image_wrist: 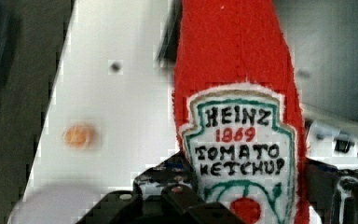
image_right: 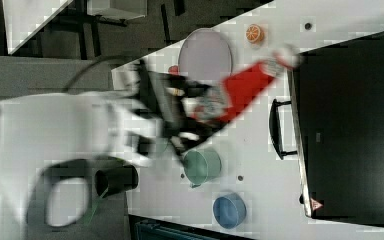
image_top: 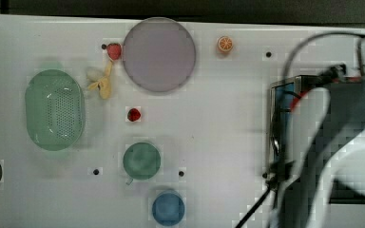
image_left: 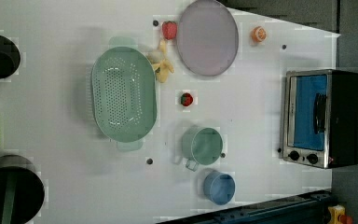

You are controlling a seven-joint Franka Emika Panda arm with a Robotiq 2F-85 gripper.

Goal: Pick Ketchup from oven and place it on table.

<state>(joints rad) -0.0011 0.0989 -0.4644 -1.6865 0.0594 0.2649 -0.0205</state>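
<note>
tool [image_right: 200, 117] | grips ketchup [image_right: 242, 87] (label end) | beside oven [image_right: 350, 125]

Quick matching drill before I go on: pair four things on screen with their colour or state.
1 ketchup
2 oven
3 colander
4 lower cup

a blue
b door shut
c held in the tool
d pale green, perforated

Pairs: 1-c, 2-b, 3-d, 4-a
</note>
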